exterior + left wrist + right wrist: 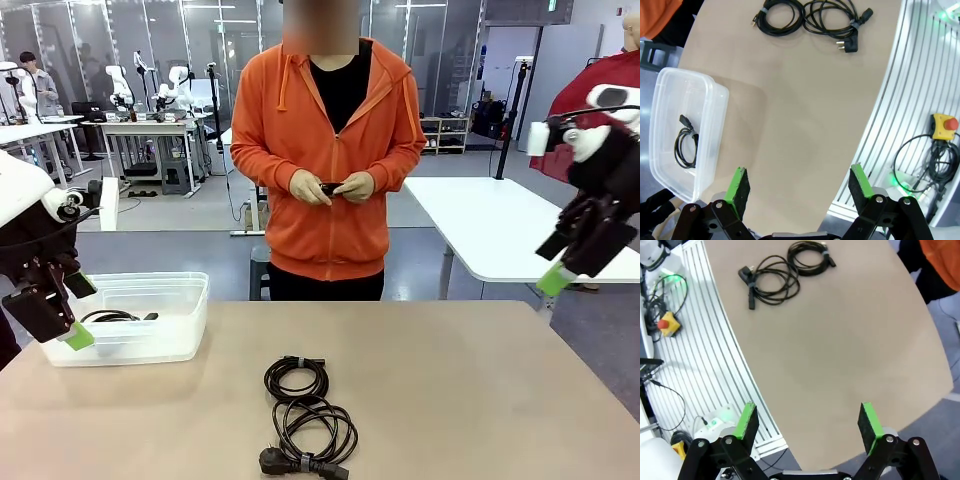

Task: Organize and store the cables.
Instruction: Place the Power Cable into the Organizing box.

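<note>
Tan tabletop (480, 380) spread across the front view, curved edge toward the robot. Behind its far side, a person (325, 150) in an orange hoodie, hands (310, 187) together at the waist around a small dark item (331, 187), too small to name.

At the table's left end, left gripper (78, 312) raised just beside a clear plastic container (150, 350), jaws spread wide, nothing between the green pads (737, 185). Seen from its own wrist (800, 172), plain tabletop in the gap. Out past the table's right edge, right gripper (565, 265) held high, jaws likewise wide apart and gripping nothing; from its wrist (808, 407), tabletop again between the fingers.

Inside the container, one small cable coil (110, 316) flat on the bottom. From the left wrist (686, 147), off to the side of the left finger, outside the gap.

Near the middle of the table's front, two more cables, coiled and touching each other. Closest to the robot, larger coil (315, 430), banded, with a chunky plug (272, 460) at its near-left. Just behind it, smaller coil (296, 378). Both well apart from either set of jaws, far ahead along the fingers in each wrist view (832, 15) (810, 254).
</note>
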